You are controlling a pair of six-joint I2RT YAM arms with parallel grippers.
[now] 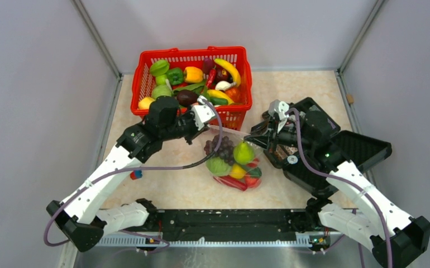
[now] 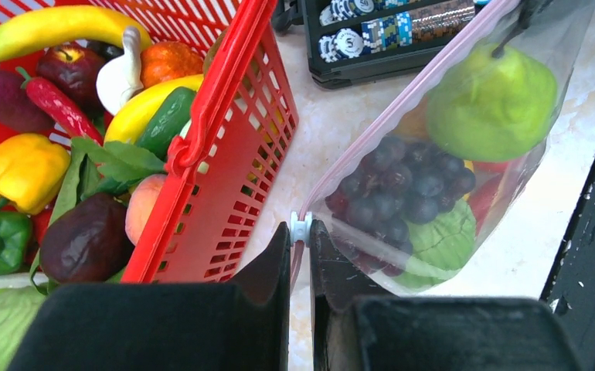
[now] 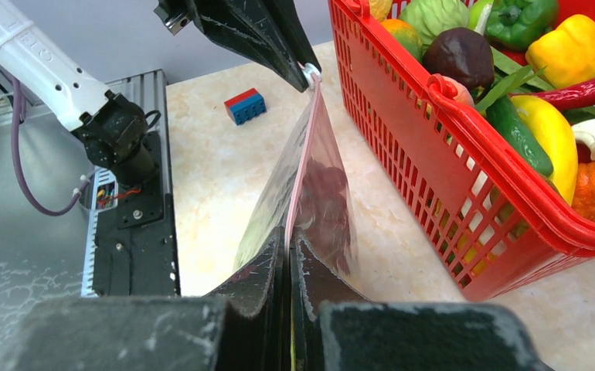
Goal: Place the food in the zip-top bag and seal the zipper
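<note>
Top external view: zip-top bag (image 1: 232, 164) mid-table, food (image 1: 243, 152) inside (all loaded, I judge).
Zipper axis: zipper (image 2: 402, 100) taut, left to right between my grippers.
Left gripper (image 2: 300, 239): clamped on the slider (image 2: 300, 227).
Right gripper (image 3: 288, 241): clamped on the zipper's right end.
Obstacle: red basket (image 1: 193, 54) just beyond, far side.

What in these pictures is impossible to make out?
- Whether the zipper is shut all along: edge-on in the right wrist view, tiny from above.
- Any food beneath the pear and grapes in the bag: top view, they cover it.
- Black case contents: top view, the right arm covers them; left wrist view cuts them off.
</note>
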